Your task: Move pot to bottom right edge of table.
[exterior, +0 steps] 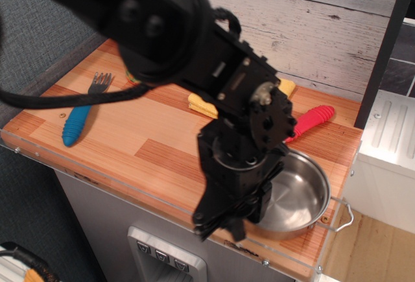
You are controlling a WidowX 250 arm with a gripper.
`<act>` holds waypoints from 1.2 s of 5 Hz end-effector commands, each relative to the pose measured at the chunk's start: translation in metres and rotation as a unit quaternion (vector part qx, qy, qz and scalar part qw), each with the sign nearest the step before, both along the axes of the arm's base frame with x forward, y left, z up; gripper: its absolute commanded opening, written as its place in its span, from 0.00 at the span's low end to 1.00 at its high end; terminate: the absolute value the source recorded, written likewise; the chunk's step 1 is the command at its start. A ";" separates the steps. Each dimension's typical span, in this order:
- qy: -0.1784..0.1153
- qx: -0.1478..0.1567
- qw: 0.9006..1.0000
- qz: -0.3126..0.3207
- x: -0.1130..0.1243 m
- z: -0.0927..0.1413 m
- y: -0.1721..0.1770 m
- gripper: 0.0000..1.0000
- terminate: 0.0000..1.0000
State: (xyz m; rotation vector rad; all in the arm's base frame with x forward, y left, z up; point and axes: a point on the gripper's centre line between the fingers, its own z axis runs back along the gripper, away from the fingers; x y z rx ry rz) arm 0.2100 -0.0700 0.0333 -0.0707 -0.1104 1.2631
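Observation.image view: nearest the camera, the gripper is seen low over the front right part of the table, its fingers pressed at the near rim of the pot; whether they are clamped on that rim or merely against it cannot be told. The pot sits just right of the gripper, by the table's front right edge, one wire handle overhanging the side. Farther back, a red-handled utensil and yellow cloth are noted behind the gripper, a blue-handled fork far left.
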 end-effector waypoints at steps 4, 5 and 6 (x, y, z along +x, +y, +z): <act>0.016 0.055 0.986 -0.154 0.035 0.069 0.027 1.00 0.00; 0.047 0.049 0.965 -0.254 0.045 0.077 0.044 1.00 0.00; 0.067 0.069 0.943 -0.318 0.052 0.092 0.067 1.00 0.00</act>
